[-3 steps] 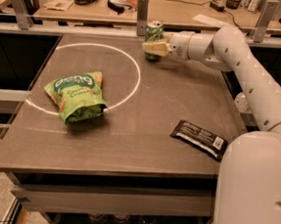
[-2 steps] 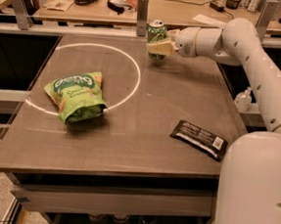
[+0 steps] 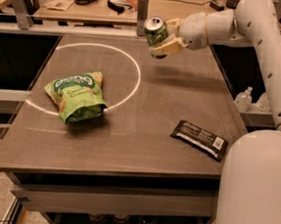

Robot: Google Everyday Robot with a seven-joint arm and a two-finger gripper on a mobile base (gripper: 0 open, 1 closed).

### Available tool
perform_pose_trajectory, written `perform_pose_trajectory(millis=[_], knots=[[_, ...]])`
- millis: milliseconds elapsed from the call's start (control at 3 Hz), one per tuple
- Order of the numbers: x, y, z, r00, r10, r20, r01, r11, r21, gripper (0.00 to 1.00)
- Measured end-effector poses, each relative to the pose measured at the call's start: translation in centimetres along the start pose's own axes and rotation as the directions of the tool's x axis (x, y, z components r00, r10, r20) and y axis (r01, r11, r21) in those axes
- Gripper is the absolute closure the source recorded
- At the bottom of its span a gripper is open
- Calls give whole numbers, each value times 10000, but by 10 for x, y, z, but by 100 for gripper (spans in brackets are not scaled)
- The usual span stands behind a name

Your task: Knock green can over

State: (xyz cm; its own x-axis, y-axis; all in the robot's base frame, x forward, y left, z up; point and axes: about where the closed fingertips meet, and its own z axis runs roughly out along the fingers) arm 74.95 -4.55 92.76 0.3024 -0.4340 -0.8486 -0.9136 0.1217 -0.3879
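The green can [image 3: 155, 32], with dark markings and a silver top, is held in my gripper [image 3: 163, 39] above the far middle of the grey table [image 3: 180, 103]. The can is off the surface and tilted, its top leaning toward the left and toward the camera. The cream fingers [image 3: 167, 47] are shut around its lower body. A soft shadow lies on the table below and to the right of the can. My white arm reaches in from the upper right.
A green snack bag [image 3: 75, 96] lies on the left, on a white circle line [image 3: 134, 74]. A black packet [image 3: 199, 139] lies at the right front. A metal post [image 3: 142, 13] stands at the table's far edge, with a cluttered desk behind.
The can stood on the table's far edge with my gripper at it. Now it is raised off the table and tilted in the gripper.
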Motion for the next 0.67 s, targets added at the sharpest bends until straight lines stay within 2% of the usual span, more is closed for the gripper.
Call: perform_pose_trajectory(millis=[333, 667], knots=[[-16, 14, -9, 9765, -2099, -487, 2065, 9762, -664, 100], [-26, 19, -18, 9030, -4145, -1127, 4028, 9083, -1134, 100]])
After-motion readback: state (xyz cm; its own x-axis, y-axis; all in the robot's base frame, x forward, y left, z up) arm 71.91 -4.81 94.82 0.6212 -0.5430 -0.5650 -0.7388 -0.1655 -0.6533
